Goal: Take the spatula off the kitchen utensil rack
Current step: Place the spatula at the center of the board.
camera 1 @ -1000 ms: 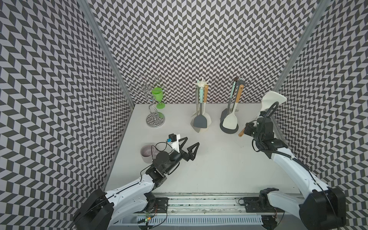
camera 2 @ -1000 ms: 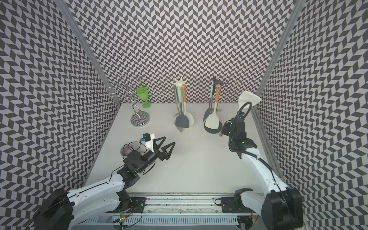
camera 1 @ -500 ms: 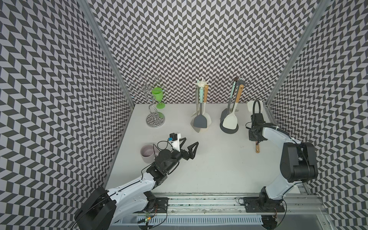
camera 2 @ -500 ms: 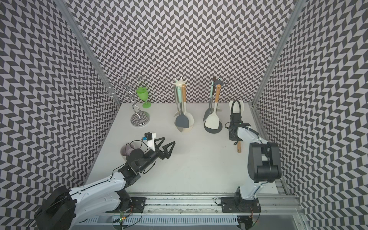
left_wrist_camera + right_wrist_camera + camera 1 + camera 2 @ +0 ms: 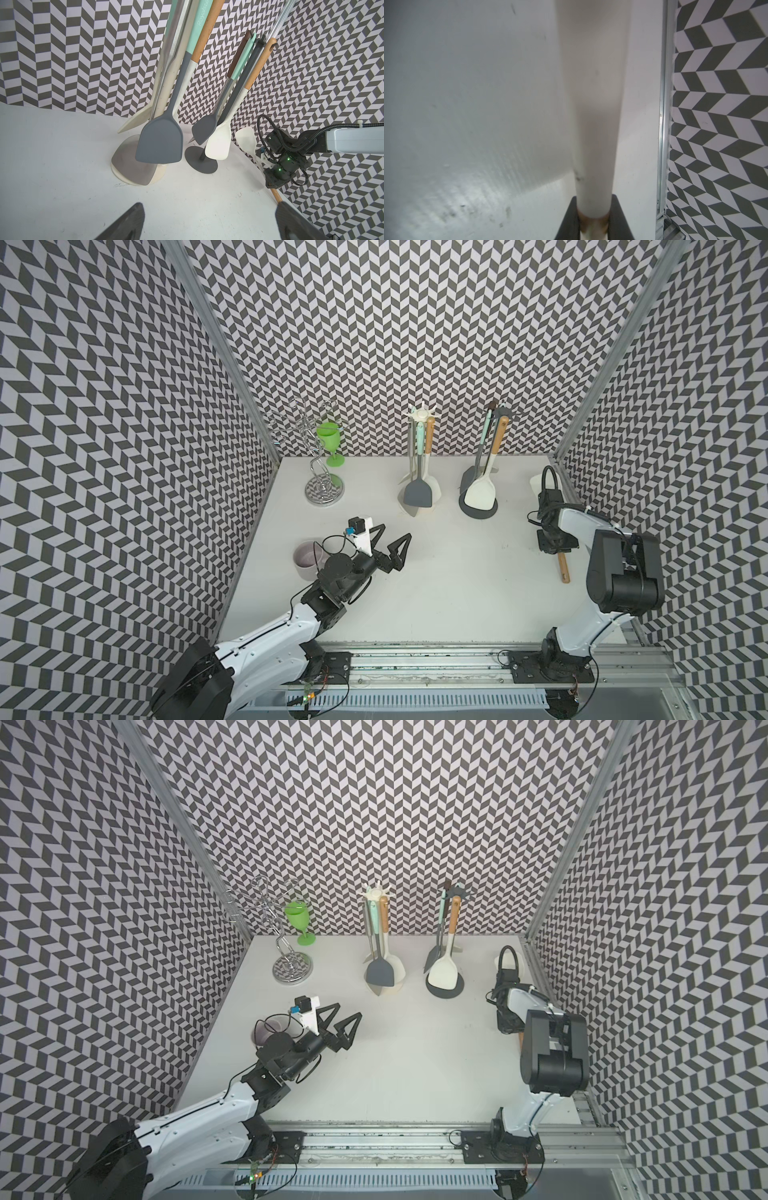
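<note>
Right wrist view, right gripper clamped on the blurred spatula, low by the wall-side edge of the table, apart from the dark utensil rack, blade half hidden behind the right arm in both top views, left gripper spread wide, empty, over open tabletop.

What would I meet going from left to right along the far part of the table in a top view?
Wire stand → cream utensil rack → dark utensil rack → white spatula with a wooden handle.

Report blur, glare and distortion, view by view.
Right wrist: the held spatula is soft, too near the lens; glare patch on the table. Left wrist: racks sharp, wall pattern bowed by the lens. Both top views: sharp, evenly lit, faint shadows.
</note>
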`<state>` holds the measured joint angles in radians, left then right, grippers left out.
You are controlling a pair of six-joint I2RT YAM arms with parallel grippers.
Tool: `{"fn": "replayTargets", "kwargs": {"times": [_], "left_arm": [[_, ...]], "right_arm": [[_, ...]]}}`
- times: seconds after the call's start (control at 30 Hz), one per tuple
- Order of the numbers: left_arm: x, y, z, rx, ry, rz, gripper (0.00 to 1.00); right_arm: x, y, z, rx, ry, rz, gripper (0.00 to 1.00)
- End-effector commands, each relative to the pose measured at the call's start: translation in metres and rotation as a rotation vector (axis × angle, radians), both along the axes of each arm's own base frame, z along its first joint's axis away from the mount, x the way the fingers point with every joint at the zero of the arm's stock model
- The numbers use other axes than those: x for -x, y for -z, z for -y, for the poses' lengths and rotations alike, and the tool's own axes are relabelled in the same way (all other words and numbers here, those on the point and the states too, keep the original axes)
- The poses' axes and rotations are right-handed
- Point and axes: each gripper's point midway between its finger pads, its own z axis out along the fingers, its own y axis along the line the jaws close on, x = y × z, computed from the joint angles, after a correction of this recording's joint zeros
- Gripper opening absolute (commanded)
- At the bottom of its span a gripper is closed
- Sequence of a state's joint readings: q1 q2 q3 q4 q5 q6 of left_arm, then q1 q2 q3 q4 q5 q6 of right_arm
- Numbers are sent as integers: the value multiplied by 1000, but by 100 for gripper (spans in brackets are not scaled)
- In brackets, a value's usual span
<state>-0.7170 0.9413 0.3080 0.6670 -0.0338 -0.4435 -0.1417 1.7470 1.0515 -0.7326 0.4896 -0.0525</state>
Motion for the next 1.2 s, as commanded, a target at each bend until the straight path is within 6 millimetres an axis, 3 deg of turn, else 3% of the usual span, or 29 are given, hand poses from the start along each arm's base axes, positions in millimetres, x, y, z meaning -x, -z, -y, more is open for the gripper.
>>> {"fn": "replayTargets", "kwargs": {"times": [0.0, 0.33, 0.6, 0.93, 1.03, 1.17], "left_arm": [[-1, 4, -5, -17, -19, 5, 100], [-1, 4, -5, -17, -17, 9, 100], [-1, 3, -5, -15, -15, 13, 100], [-1, 3, -6, -13, -17, 16, 100], [0, 3, -6, -11, -14, 18, 100], [1, 2, -6, -6, -10, 21, 100]], "right_arm": [[-9, 6, 11, 31, 14, 1, 0], [-6, 30, 16, 38, 29, -83, 1], [-11, 31, 16, 34, 24, -79, 24], [-13, 28, 15, 30, 22, -56, 35], [-17, 21, 15, 29, 25, -32, 48], [-27, 0, 13, 14, 37, 40, 76]]}}
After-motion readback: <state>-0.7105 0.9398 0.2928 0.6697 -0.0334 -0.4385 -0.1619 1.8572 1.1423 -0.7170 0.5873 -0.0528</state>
